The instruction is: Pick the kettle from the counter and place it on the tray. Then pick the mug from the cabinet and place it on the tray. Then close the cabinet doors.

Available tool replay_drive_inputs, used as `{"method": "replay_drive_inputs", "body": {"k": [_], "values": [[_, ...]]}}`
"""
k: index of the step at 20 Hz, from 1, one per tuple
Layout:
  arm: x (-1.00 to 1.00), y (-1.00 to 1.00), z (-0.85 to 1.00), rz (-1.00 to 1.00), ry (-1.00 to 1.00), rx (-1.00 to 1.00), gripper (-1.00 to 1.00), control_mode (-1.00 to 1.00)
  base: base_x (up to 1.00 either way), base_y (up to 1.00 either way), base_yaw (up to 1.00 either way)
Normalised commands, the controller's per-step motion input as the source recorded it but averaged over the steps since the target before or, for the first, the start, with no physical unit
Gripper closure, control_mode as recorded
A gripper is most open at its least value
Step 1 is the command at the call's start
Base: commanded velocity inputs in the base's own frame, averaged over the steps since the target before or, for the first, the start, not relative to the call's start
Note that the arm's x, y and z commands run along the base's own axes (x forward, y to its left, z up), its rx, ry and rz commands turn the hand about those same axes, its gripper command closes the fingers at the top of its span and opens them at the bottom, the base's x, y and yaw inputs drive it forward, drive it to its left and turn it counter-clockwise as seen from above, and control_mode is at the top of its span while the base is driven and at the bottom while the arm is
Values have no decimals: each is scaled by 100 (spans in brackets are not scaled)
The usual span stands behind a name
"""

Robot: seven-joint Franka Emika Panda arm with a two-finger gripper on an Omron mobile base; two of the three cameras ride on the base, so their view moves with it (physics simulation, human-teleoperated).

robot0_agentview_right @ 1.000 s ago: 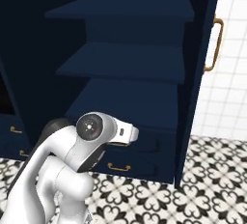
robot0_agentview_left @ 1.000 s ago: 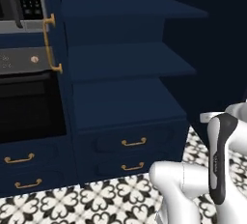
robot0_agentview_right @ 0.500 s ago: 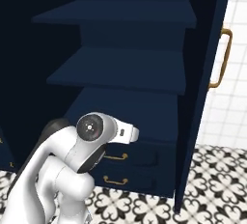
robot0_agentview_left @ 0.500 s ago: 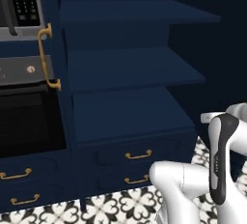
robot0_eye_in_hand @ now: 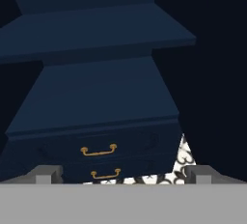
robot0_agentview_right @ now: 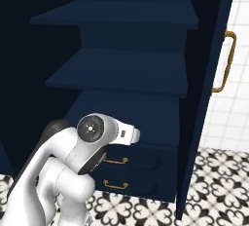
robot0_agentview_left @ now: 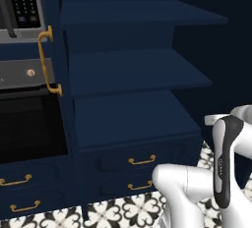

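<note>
The tall navy cabinet (robot0_agentview_left: 133, 74) stands open before me, and its navy shelves (robot0_agentview_right: 121, 69) look bare. The left cabinet door (robot0_agentview_left: 61, 74) swings out edge-on beside the oven, showing its brass bar handle (robot0_agentview_left: 47, 60). On the other side, the right door (robot0_agentview_right: 204, 88) stands open with its handle (robot0_agentview_right: 224, 62) facing the wall. In the hand view my gripper (robot0_eye_in_hand: 124, 175) is open, its fingertips (robot0_eye_in_hand: 48, 174) wide apart, aimed at the lower shelves and drawers with nothing between them. The arm is folded low in front of the base. The kettle, counter, tray and mug are out of view.
A black oven (robot0_agentview_left: 29, 128) and a keypad panel (robot0_agentview_left: 22, 6) sit left of the cabinet. Below the shelves are drawers with brass pulls (robot0_agentview_left: 142, 160). The floor (robot0_agentview_right: 214, 186) is black-and-white patterned tile. A white tiled wall (robot0_agentview_right: 238, 113) lies beyond the right door.
The whole picture has grown and shifted: the base has driven closer to the cabinet. The arm keeps its folded pose and the gripper stays open.
</note>
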Motion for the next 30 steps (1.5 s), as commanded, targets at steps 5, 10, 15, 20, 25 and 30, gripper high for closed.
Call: {"method": "replay_drive_inputs", "body": {"k": [5, 10, 15, 20, 25, 30], "values": [[0, 0, 0, 0, 0, 0, -100, 100, -21, -6, 0], [0, 0, 0, 0, 0, 0, -100, 100, -13, 0, 10], [0, 0, 0, 0, 0, 0, -100, 100, -18, 0, 10], [0, 0, 0, 0, 0, 0, -100, 100, 0, 3, 1], [0, 0, 0, 0, 0, 0, -100, -100, 0, 0, 0], [-14, -2, 1, -13, -2, 4, -100, -100, 0, 0, 0]]}}
